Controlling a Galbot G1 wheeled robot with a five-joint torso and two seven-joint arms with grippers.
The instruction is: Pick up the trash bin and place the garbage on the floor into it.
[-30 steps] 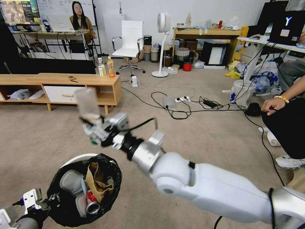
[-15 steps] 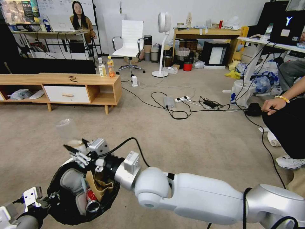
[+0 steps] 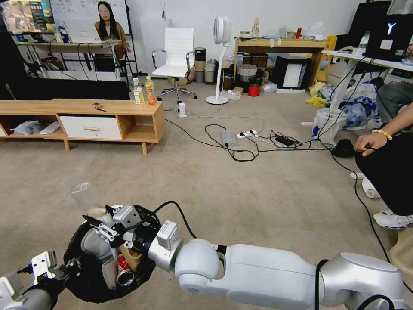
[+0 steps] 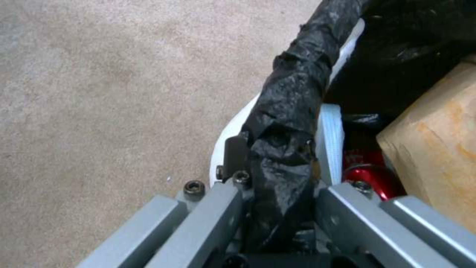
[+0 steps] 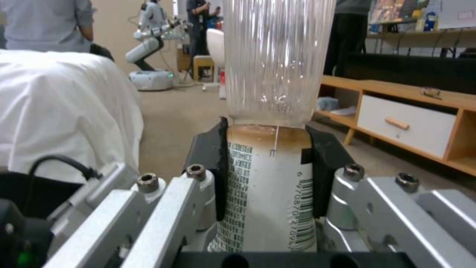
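The right claw is clamped on a clear plastic bottle at its label band. It hangs over the far rim of the trash bin, with the bottle's long axis pointing up and away and the bin mouth just below. The left claw pinches the bin's bag-wrapped near rim, holding it above the floor. Inside the bin, the left wrist view shows a red can and cardboard; the right wrist view shows the barcode.

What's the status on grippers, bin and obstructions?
Left gripper shut on trash bin rim. Right gripper shut on clear bottle, over the bin mouth. Soda can, cardboard inside. Nothing blocking.
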